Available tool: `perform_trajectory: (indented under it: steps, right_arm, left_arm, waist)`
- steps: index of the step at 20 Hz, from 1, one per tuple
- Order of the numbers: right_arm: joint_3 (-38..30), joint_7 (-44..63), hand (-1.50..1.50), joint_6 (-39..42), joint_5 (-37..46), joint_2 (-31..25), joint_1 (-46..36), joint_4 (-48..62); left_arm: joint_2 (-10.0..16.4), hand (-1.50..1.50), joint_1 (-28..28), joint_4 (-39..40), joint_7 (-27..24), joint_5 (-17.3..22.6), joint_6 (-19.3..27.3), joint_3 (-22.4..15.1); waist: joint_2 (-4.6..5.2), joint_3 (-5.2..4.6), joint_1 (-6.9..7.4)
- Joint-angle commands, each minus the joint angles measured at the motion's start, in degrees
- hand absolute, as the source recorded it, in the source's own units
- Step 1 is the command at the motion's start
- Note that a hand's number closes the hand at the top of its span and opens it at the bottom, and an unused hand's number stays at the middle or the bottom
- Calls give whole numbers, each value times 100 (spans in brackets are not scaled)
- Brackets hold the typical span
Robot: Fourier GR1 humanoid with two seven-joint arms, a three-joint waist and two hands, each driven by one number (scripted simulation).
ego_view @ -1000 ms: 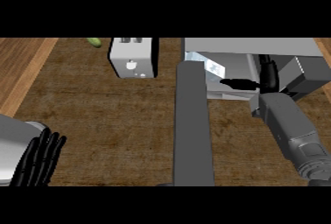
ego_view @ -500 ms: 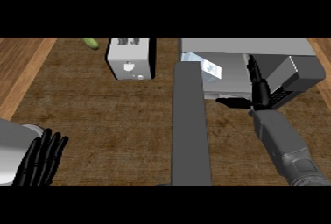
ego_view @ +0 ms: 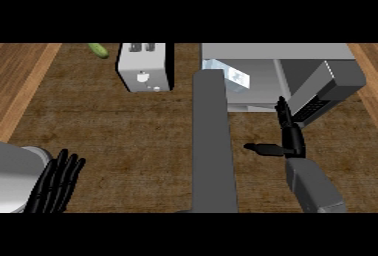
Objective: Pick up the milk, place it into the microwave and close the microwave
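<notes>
Fingers (ego_view: 60, 172) of the left hand (ego_view: 49, 192), at the lower left edge of the view, are straight and slightly apart, pointing up the counter (ego_view: 111, 130); the hand rests open and holds nothing. Right of it, the microwave door (ego_view: 214, 150) stands open as a long dark grey slab running from the near edge toward the oven. Further right, the right hand (ego_view: 295, 144) is also open and empty: its fingers are straight and close together, pointing at the microwave (ego_view: 295, 55), with the thumb stretched left toward the door. Whether its fingertips touch the oven's front cannot be told. The milk (ego_view: 226, 75), a white and pale blue carton, lies in the cavity's left part, just beside the door's far end. A toaster (ego_view: 144, 67) stands left of the microwave, and a small green object (ego_view: 97, 50) lies beyond it.
</notes>
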Motion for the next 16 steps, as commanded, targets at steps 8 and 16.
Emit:
perform_trajectory:
  steps: [8, 16]
  right_arm:
    - [225, -646, -150, 1206, -278, 330, 1548, -715]
    - [550, -885, -150, 1895, -441, 73, 2904, -2075]
  left_arm:
    - [441, 150, -242, 438, -7, 42, -738, -485]
    - [159, 150, -1400, 1679, -109, -85, -734, -548]
  waist:
    - [-2, 6, -86]
    - [18, 6, -98]
